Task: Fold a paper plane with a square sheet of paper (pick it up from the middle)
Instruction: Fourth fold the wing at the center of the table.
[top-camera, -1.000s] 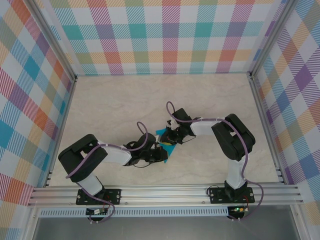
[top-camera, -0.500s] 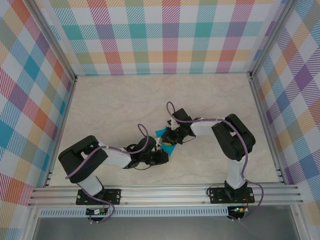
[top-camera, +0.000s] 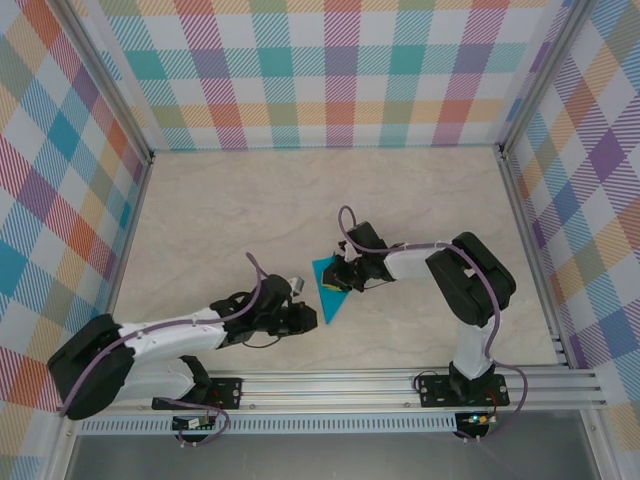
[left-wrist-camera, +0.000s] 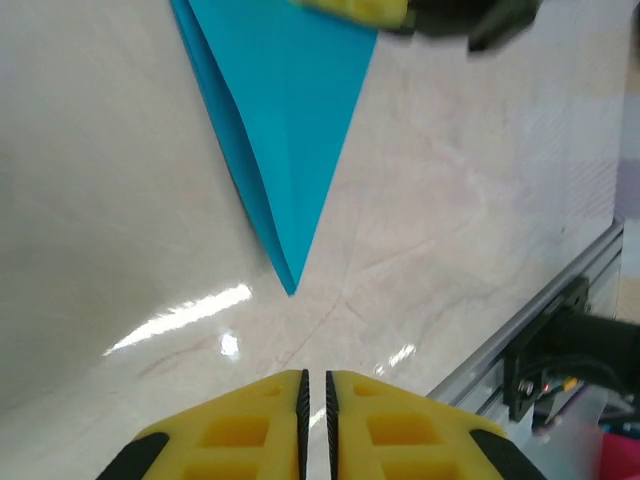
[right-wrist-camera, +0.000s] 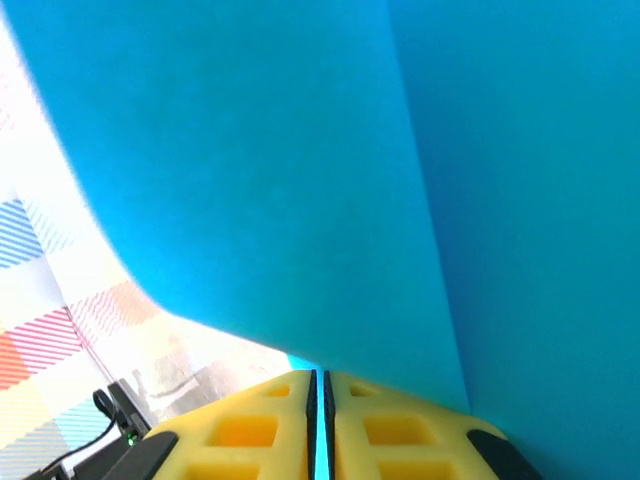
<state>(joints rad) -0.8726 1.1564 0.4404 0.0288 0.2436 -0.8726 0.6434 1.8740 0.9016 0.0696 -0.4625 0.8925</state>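
Toward the near edge of the pale marble table (top-camera: 220, 210), the right gripper (right-wrist-camera: 320, 378) pinches the teal-blue folded paper plane (left-wrist-camera: 290, 100), its sharp tip just ahead of the closed, empty left gripper (left-wrist-camera: 315, 378).

From above, the right gripper (top-camera: 341, 283) sits over the far right edge of the paper plane (top-camera: 326, 299), so that edge is covered. The fingertips there are too small to make out. In the left wrist view the plane's wide end runs off the top edge. The yellow finger beside it is blurred and cut short. The left gripper (left-wrist-camera: 315, 385) is chopped off by the bottom edge. In the right wrist view the paper lies so close that it spills past three edges and hides nearly everything behind it, with a teal sliver pinched between the cropped fingers.
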